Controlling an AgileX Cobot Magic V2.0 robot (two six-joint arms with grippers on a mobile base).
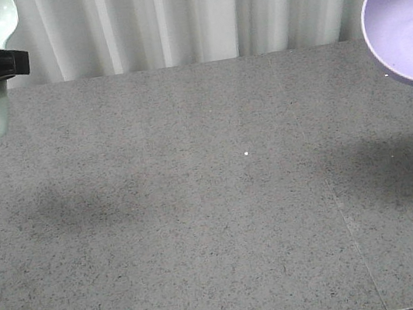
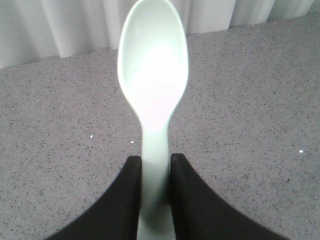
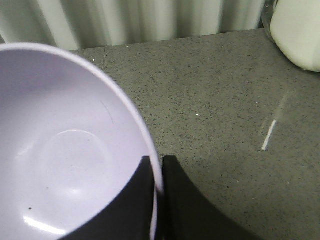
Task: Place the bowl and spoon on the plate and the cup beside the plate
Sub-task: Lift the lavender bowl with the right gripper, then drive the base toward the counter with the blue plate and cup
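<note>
Left gripper: jaws pinched on the handle of the spoon, one finger on each side, scoop sticking out past the tips. The front view has it in the air over the far-left corner of the tabletop, scoop end up, handle tail hanging below the jaws. The mid-handle grip leaves the scoop free, likely so it can be laid down without the fingers fouling.

Right gripper: closed across the rim of the bowl, one finger inside the wall, one outside. The bowl is off the tabletop, above its far-right edge, tipped with its opening toward the front camera. A rim pinch is about the only purchase on a smooth bowl. The tilt probably comes from hanging by one side.

Plate and cup: not in any view, so no drop target is visible. The tabletop carries a soft shadow under each arm.

Judgement: both items are picked and nothing is placed. The bowl should go down first, then the spoon. Main risk is the bowl slipping in that thin rim pinch.
</note>
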